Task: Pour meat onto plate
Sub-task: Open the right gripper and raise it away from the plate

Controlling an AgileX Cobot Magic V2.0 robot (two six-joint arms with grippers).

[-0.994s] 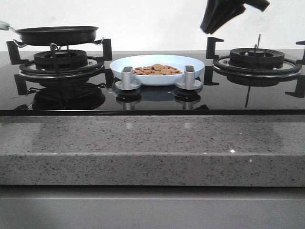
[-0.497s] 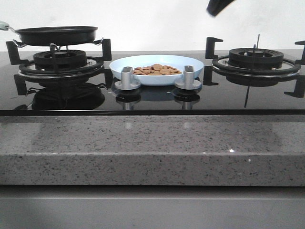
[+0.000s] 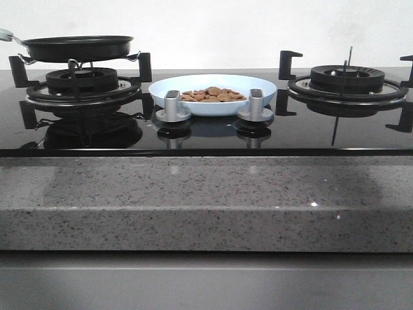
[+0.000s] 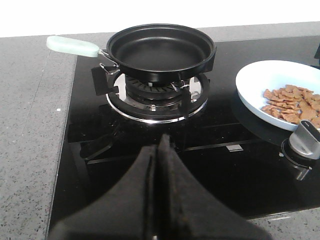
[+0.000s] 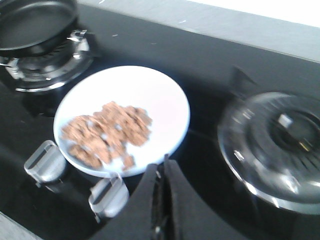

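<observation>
Nearest the camera in the front view runs the speckled grey stone counter edge [image 3: 206, 200], and behind it the glossy black glass hob [image 3: 206, 139]. On that glass stand two silver control knobs [image 3: 173, 106], side by side and just in front of the plate [image 3: 213, 87], which sits between the two burners. The meat [image 3: 213, 95] lies heaped in the plate, toward its near side; the right wrist view shows the heap [image 5: 107, 131] off-centre on the pale dish [image 5: 150, 95], close to the knobs. Further back on the left, the black frying pan [image 3: 77, 46] rests on the left burner's grate [image 3: 80, 81], its pale-green handle [image 4: 72, 46] pointing outward, and in the left wrist view its inside looks bare. The right burner [image 3: 347, 81] carries nothing. Neither arm shows in the front view. The left gripper [image 4: 159, 150] has its fingers pressed together with nothing between them, held back on the near side, short of the hob. The right gripper [image 5: 161, 172] is likewise closed and holds nothing, held back on the near side, short of the plate.
</observation>
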